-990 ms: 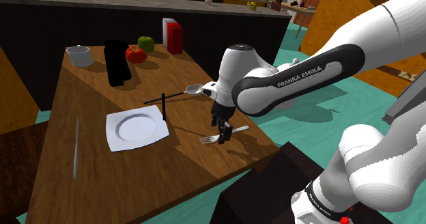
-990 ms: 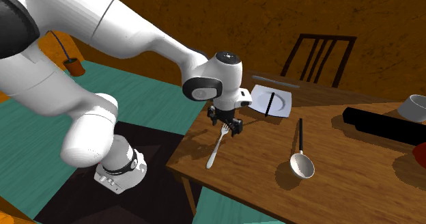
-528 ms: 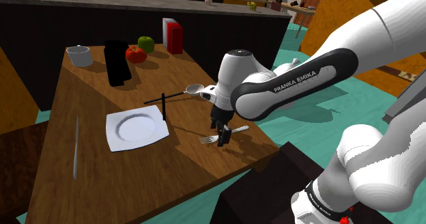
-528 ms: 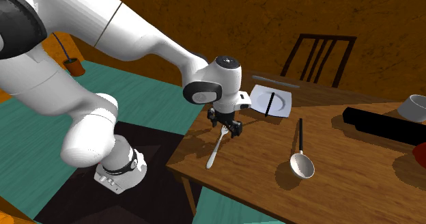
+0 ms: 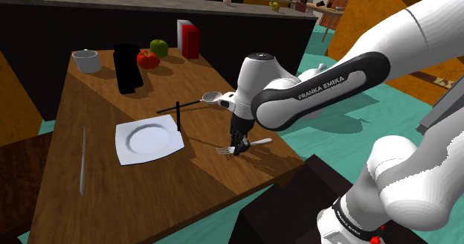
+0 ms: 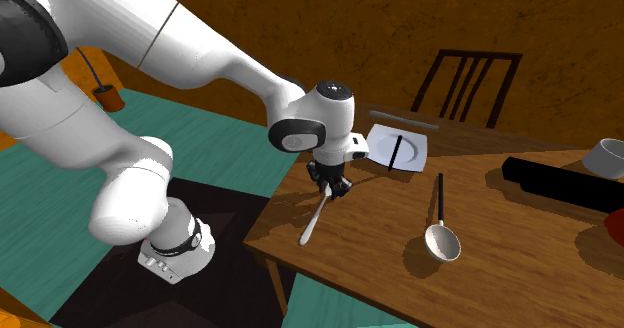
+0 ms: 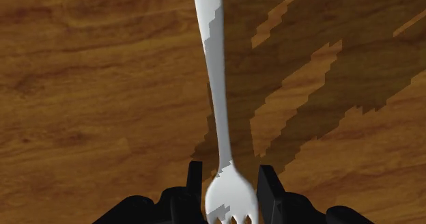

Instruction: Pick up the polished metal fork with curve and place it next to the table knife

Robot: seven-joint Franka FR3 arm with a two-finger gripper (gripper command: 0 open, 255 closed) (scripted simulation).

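The pale metal fork (image 5: 257,141) lies on the wooden table (image 5: 97,205) near its edge beside the stand. My black gripper (image 5: 238,147) points straight down over it and is shut on the fork just behind the tines. In the wrist view the two fingers (image 7: 195,182) clasp the fork's head (image 7: 230,192), and its handle (image 7: 216,72) runs away from the hand across the wood. From across the table the fork (image 6: 312,226) slants toward the table edge below the gripper (image 6: 329,187). The thin grey knife (image 5: 82,162) lies beyond the white plate (image 5: 149,140), far from the gripper.
A spoon (image 5: 210,97) and a black utensil (image 5: 178,116) lie by the plate. Farther back stand a black box (image 5: 128,68), a tomato (image 5: 148,59), a green apple (image 5: 158,47), a red-and-white book (image 5: 188,39) and a bowl (image 5: 87,60). A chair (image 6: 470,81) stands beyond the table.
The gripper came down a little onto the fork, and its fingers, open before, have closed on the fork just behind the tines.
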